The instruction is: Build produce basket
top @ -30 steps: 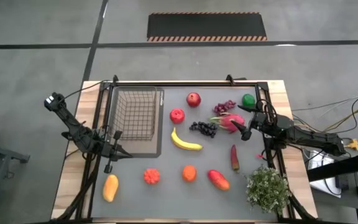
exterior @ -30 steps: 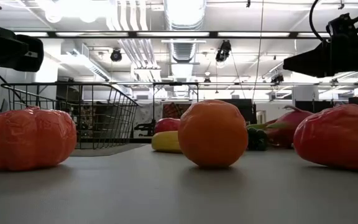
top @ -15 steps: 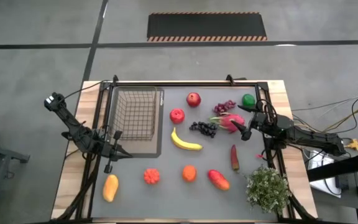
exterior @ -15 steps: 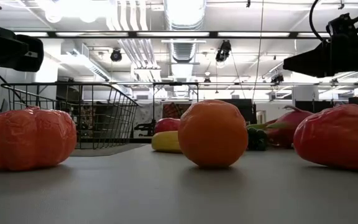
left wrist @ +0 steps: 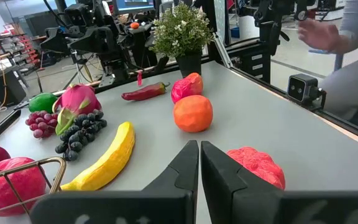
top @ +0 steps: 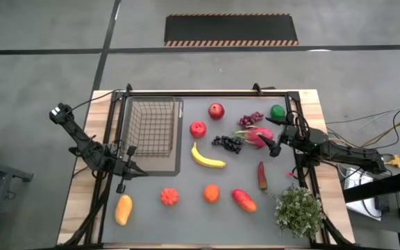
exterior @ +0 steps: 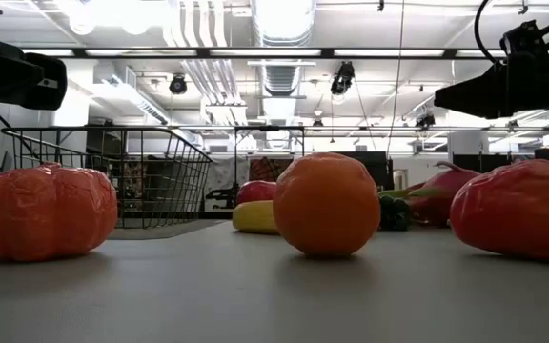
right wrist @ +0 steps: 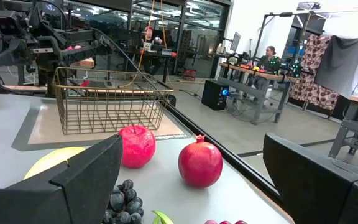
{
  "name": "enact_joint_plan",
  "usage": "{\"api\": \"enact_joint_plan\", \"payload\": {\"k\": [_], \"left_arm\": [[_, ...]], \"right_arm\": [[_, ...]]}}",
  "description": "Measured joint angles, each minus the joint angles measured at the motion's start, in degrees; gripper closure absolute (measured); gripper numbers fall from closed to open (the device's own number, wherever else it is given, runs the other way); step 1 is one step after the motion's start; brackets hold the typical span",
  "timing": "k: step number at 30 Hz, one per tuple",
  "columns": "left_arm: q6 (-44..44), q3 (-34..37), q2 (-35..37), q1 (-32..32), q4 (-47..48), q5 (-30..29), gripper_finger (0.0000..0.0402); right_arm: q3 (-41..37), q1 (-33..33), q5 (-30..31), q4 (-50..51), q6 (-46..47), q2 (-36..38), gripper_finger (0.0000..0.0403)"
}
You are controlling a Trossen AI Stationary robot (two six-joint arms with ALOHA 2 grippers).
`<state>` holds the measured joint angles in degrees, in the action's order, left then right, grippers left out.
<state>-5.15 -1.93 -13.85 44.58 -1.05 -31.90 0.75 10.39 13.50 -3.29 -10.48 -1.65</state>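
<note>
The dark wire basket (top: 151,128) stands on a tan mat at the table's far left. The produce lies spread over the grey table top: a red apple, a pomegranate, a banana (top: 207,158), dark grapes (top: 228,143), red grapes (top: 251,119), a lime (top: 278,111), a pink dragon fruit (top: 257,135), a chilli (top: 262,175), a red mango (top: 244,201), an orange (top: 211,193), a lumpy red fruit (top: 169,196) and a yellow mango (top: 123,209). My left gripper (top: 139,173) (left wrist: 199,155) hovers shut near the basket's near side. My right gripper (top: 269,146) (right wrist: 194,155) hovers open beside the dragon fruit.
A bushy potted plant (top: 299,210) stands at the table's near right corner, close to the right arm. A dark frame rail (top: 207,93) runs along the far edge. A person's hand and sleeve (left wrist: 347,37) show beyond the table's near edge in the left wrist view.
</note>
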Motion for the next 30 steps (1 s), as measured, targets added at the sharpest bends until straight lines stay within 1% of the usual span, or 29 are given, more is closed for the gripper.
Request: {"api": "enact_joint_plan", "payload": {"k": [5,7,9,10,11,13,15,17,21,25,30], "left_arm": [[-0.51,0.0,0.0,0.0,0.01,0.0,0.0401],[-5.96,0.0,0.0,0.0,-0.1,-0.02,0.0401],[-12.4,0.09,-0.06,0.0,-3.27,0.05,0.0401],[-13.18,0.09,-0.11,0.02,-6.33,0.23,0.0401],[-11.84,0.09,-0.24,0.02,-10.12,0.58,0.0401],[-4.61,0.07,-0.59,0.01,-18.51,1.17,0.0401],[-2.86,0.07,-0.61,0.0,-26.71,1.16,0.0401],[-2.71,0.07,-0.59,0.02,-34.4,1.16,0.0401],[-2.7,0.04,-0.5,0.02,-45.11,1.16,0.0401],[-2.71,0.04,-0.42,0.01,-50.55,1.14,0.0401],[-2.73,0.0,-0.33,0.02,-55.04,1.14,0.0401]], "right_arm": [[-0.01,0.02,0.0,0.0,0.0,0.0,0.0035],[0.0,0.02,0.01,-0.03,-0.68,-0.01,0.0035],[-0.02,0.02,0.0,-0.06,-1.5,0.0,0.0035],[-0.02,0.0,-0.09,0.0,1.1,0.0,0.0035],[-0.02,-0.07,-0.47,0.02,6.01,-0.02,0.0035],[-0.02,-0.11,-0.68,0.0,17.97,-0.02,0.0035],[-0.02,-0.11,-0.29,-1.22,28.18,-0.02,0.0035],[-0.02,-0.11,0.69,-2.02,32.6,0.0,0.0035],[-0.02,-0.11,1.09,-1.67,33.56,-0.02,0.0035],[-0.02,-0.11,1.09,-1.66,33.16,-0.02,0.0035],[-0.02,-0.11,1.09,-1.66,33.08,-0.02,0.0035]]}}
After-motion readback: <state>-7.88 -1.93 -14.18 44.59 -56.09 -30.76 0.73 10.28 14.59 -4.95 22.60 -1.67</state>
